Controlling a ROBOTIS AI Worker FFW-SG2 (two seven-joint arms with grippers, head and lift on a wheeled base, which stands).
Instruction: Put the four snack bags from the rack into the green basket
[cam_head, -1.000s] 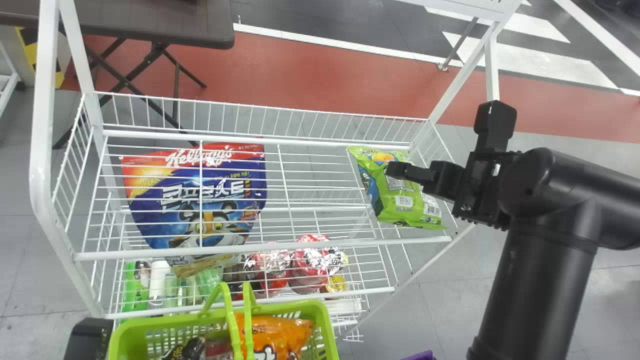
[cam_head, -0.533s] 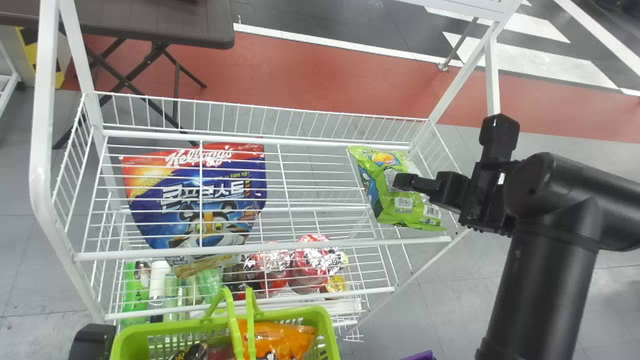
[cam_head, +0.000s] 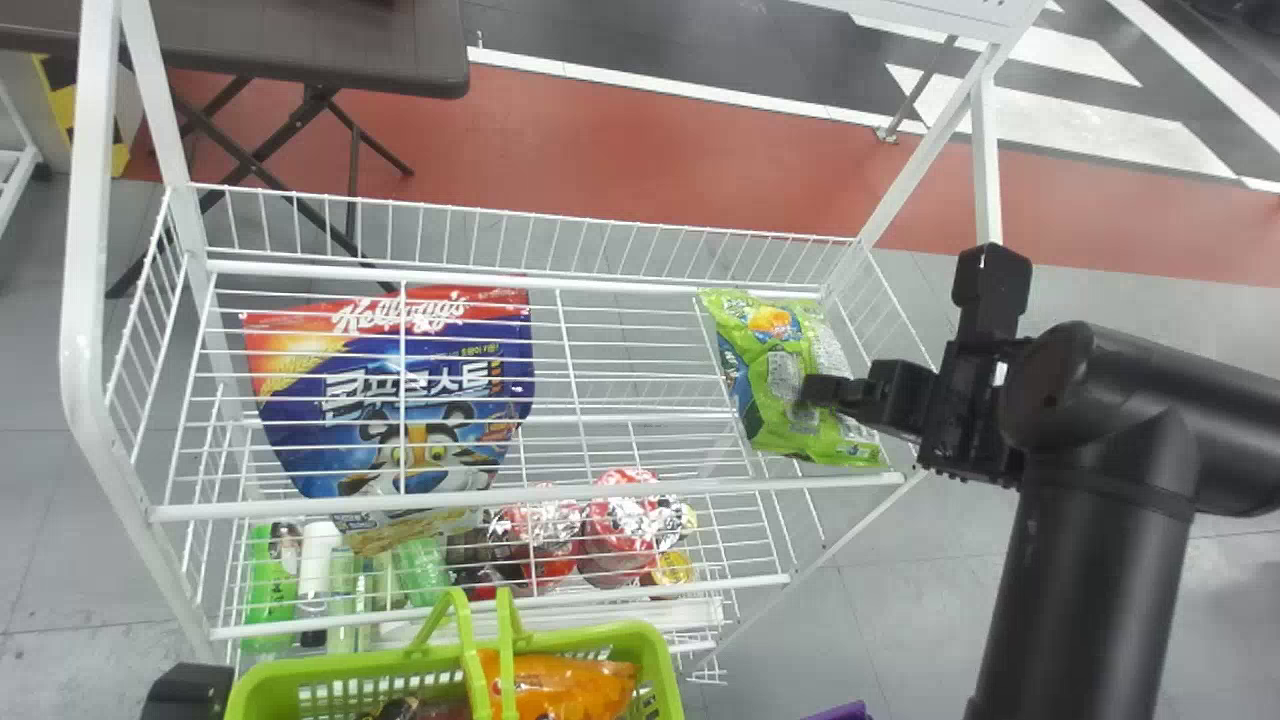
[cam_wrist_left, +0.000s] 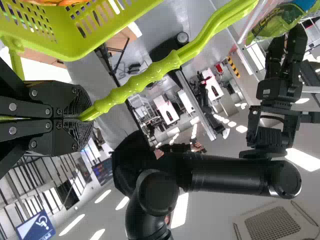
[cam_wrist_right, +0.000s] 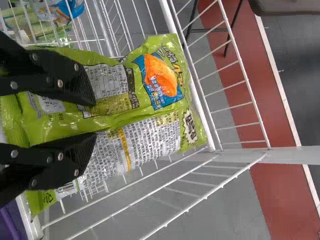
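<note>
In the head view my right gripper (cam_head: 818, 390) is over the green snack bag (cam_head: 775, 375), which lies at the right end of the wire rack. The right wrist view has my right gripper (cam_wrist_right: 94, 119) open, one finger on each side of a raised fold of the green bag (cam_wrist_right: 145, 95). At the head view's bottom left is a part of my left gripper (cam_head: 188, 690), beside the green basket (cam_head: 655, 665). In the left wrist view my left gripper (cam_wrist_left: 82, 117) is shut on the basket's handle (cam_wrist_left: 145, 80). An orange bag (cam_head: 565, 685) lies in the basket.
A large blue bag (cam_head: 430, 385) lies on the rack's left half. Cups (cam_head: 620, 520) and bottles stand on the shelf below. White rails (cam_head: 600, 490) border the shelf, and a white post rises behind my right gripper. A brown table (cam_head: 330, 45) stands behind.
The right gripper has come nearer the rack's front edge along the green bag, whose shape has shifted slightly. The basket and left gripper have moved slightly down in the head view.
</note>
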